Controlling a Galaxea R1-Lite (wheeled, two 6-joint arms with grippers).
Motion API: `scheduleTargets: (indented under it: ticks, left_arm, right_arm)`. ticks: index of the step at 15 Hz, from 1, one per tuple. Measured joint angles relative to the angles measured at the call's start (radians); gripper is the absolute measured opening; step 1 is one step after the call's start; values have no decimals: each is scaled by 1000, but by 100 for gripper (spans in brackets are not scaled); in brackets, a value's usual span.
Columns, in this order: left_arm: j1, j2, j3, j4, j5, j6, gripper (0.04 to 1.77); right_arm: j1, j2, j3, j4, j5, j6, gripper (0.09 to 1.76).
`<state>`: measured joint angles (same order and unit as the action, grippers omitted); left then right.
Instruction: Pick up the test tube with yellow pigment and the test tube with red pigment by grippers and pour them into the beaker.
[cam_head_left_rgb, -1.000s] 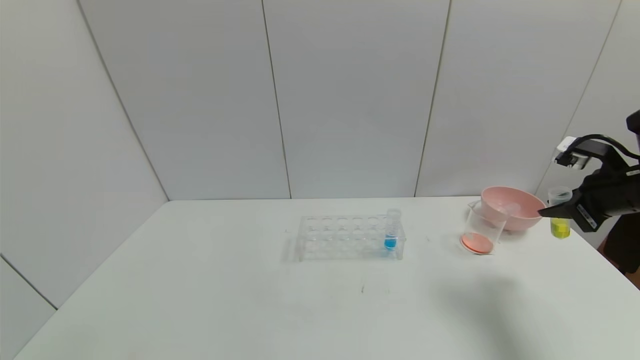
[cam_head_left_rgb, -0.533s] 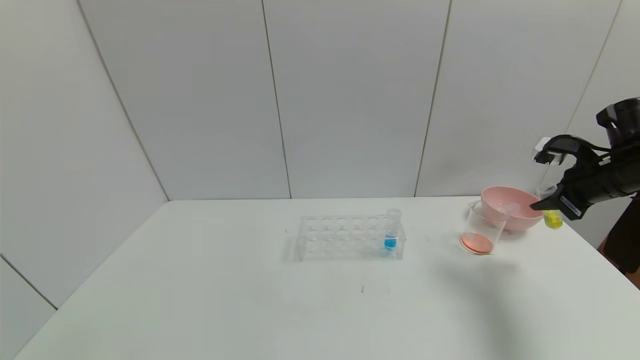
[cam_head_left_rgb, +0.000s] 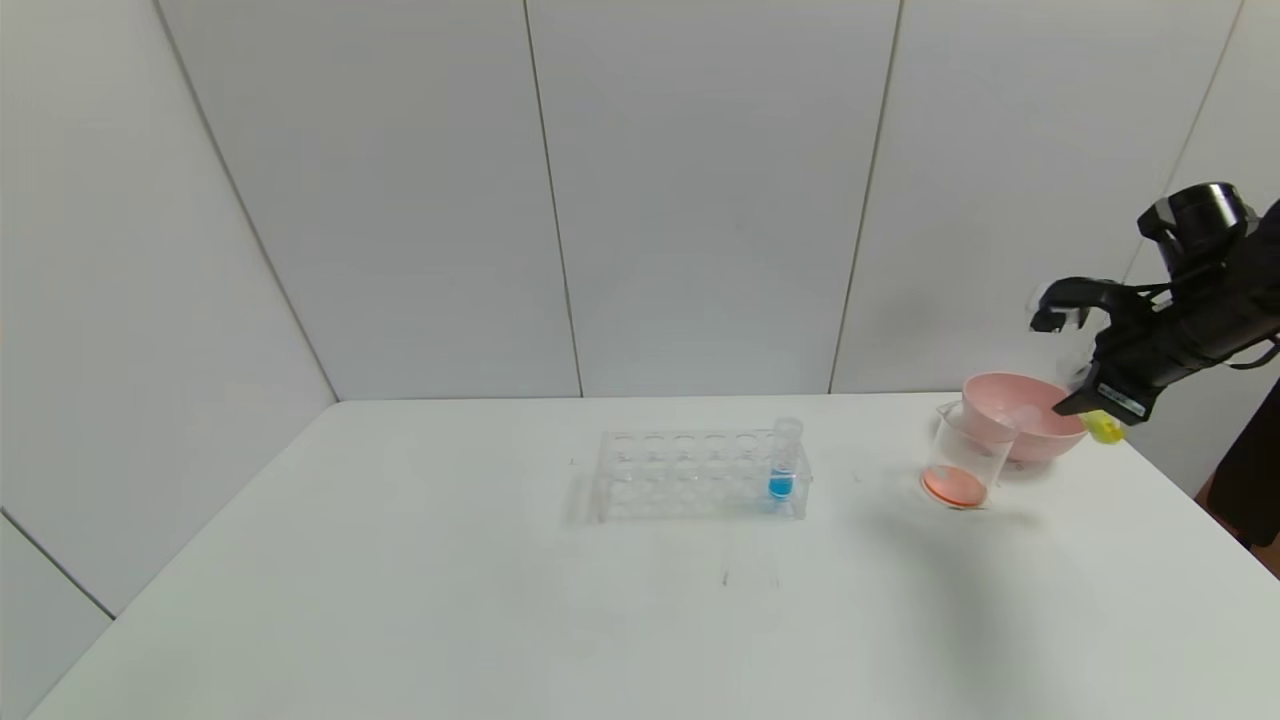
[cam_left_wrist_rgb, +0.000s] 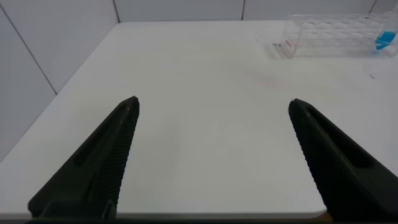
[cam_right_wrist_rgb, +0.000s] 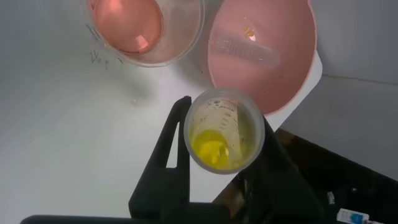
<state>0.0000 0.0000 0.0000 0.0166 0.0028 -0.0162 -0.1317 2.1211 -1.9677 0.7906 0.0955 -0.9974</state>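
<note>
The yellow tube (cam_right_wrist_rgb: 222, 129) is tilted, mouth to the left, clenched between the right gripper's (cam_head_left_rgb: 1092, 405) fingers (cam_right_wrist_rgb: 166, 155) in the air, with the pink bowl (cam_head_left_rgb: 1030, 425) just beside it and the beaker (cam_head_left_rgb: 962, 455) beyond, holding red liquid.

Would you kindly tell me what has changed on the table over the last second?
The right tool, shut on the tube of yellow liquid, has moved left toward the pink bowl, carrying the tube along. Nothing was let go. The beaker with red liquid at its bottom, the rack with the blue tube and the empty tube lying in the bowl stayed put.
</note>
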Motion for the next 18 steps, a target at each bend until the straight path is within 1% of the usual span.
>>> scheduleTargets:
  ticks: [2,8,12,18]
  left_arm:
    - [0,0,0,0,0,0,172]
    - [0,0,0,0,0,0,172]
    - [0,0,0,0,0,0,172]
    - [0,0,0,0,0,0,172]
  right_arm:
    - [11,24,-23,0,-20,-44,55]
    - [61,51,-33,-36,-156,-113,55]
    - [89,54,-33,-42,-225,-155,55]
    - [137,57,-33,-36,-379,-201,55]
